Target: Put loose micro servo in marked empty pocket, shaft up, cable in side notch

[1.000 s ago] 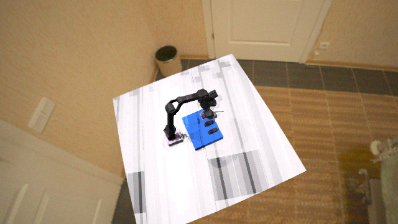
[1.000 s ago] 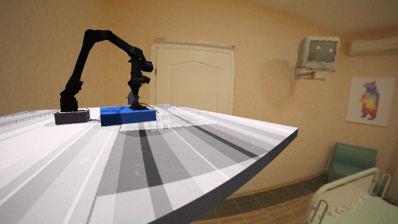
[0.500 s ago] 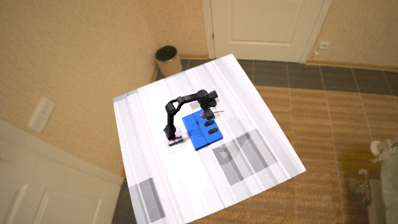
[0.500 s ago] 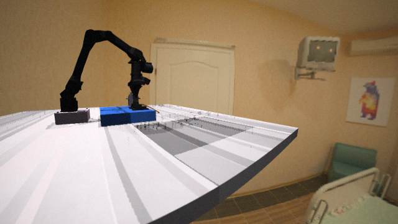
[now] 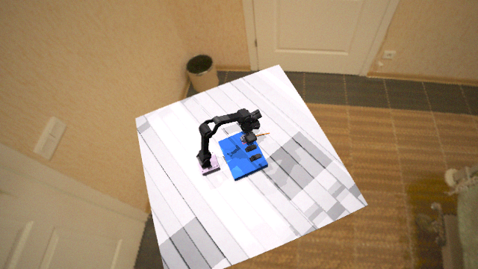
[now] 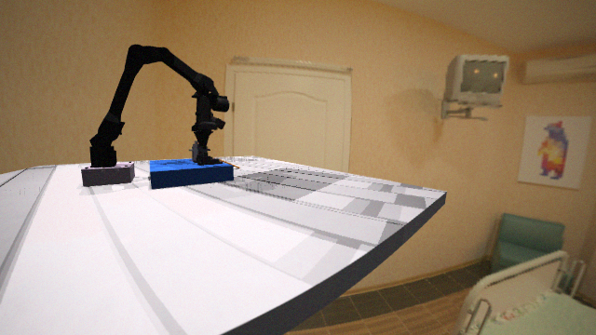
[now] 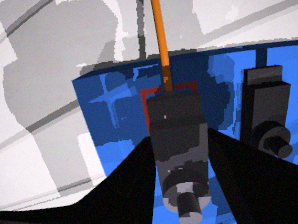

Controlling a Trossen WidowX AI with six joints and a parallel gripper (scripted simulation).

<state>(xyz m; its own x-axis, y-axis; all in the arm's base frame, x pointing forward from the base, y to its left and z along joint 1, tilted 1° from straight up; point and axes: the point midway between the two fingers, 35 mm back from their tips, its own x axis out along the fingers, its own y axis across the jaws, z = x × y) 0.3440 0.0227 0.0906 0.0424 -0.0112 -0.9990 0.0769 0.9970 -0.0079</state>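
Observation:
The loose micro servo [image 7: 175,112] is dark grey, with its output shaft up toward the wrist camera. My gripper [image 7: 178,139] [image 5: 247,139] [image 6: 201,156] is shut on it, one black finger along each long side. The servo is over the red-outlined pocket [image 7: 145,109] near the edge of the blue deck [image 5: 239,166] [image 6: 191,178] [image 7: 115,152]. It hides most of the pocket; the outline's far and left parts show. Its orange cable [image 7: 161,40] [image 5: 264,134] [image 6: 231,164] runs out past the deck edge. I cannot tell whether the ears touch the deck or the cable is in the notch.
A seated dark servo [image 7: 267,107] [image 5: 251,148] stands right of the held one in the wrist view, close to my right finger. Another servo [image 5: 255,157] stands farther along the deck. The arm's pinkish base block [image 5: 210,169] [image 6: 108,175] is beside the deck.

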